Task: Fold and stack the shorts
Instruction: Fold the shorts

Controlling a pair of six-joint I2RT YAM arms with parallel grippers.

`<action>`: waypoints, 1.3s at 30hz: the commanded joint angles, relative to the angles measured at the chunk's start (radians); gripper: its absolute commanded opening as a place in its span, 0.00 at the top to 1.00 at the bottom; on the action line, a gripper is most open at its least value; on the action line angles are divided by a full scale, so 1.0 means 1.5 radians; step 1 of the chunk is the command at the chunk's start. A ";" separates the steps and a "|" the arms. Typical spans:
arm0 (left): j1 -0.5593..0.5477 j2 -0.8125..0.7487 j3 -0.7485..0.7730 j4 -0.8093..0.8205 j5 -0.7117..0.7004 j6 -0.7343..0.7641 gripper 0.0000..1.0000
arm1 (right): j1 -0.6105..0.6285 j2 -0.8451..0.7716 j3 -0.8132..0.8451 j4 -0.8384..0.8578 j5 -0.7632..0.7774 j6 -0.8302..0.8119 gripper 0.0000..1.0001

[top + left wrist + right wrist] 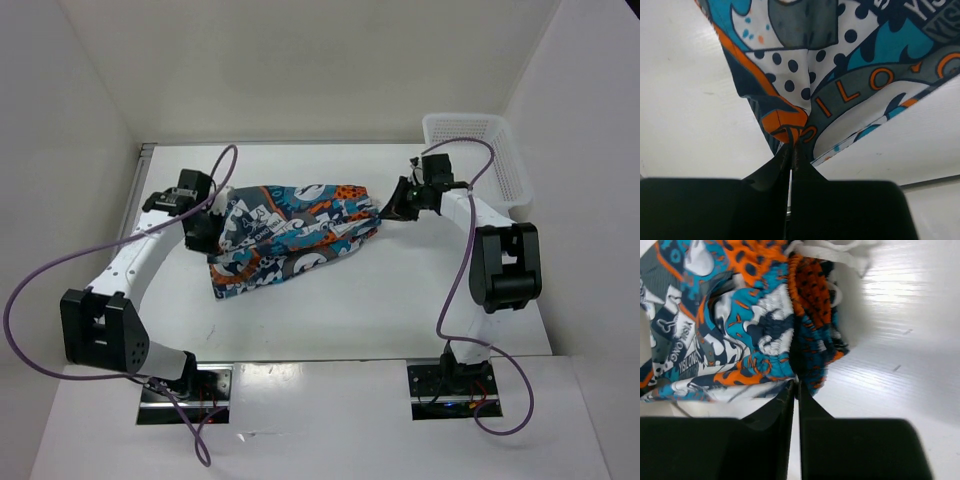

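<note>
The shorts [290, 235], printed in teal, orange, white and grey, are stretched across the middle of the table between both arms. My left gripper [208, 232] is at their left end. In the left wrist view it [791, 143] is shut on an orange corner of the shorts [840, 75]. My right gripper [386, 213] is at their right end. In the right wrist view its jaws [796, 384] stand a thin slit apart, with the gathered waistband of the shorts [765, 340] still caught at the tips. A white drawstring [840, 250] lies beyond the waistband.
A white mesh basket [462, 120] stands at the back right corner, just behind the right arm. White walls close the table on the left, back and right. Purple cables loop off both arms.
</note>
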 commanded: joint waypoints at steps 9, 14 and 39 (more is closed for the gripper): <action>0.009 -0.046 -0.145 0.001 -0.059 0.019 0.71 | -0.056 -0.036 -0.042 -0.063 0.083 -0.041 0.36; 0.009 -0.105 -0.092 -0.042 -0.048 0.019 0.23 | -0.002 -0.122 -0.006 -0.071 0.143 -0.034 0.54; 0.051 0.177 -0.091 0.241 -0.276 0.019 0.24 | 0.203 0.094 0.013 0.028 0.264 0.093 1.00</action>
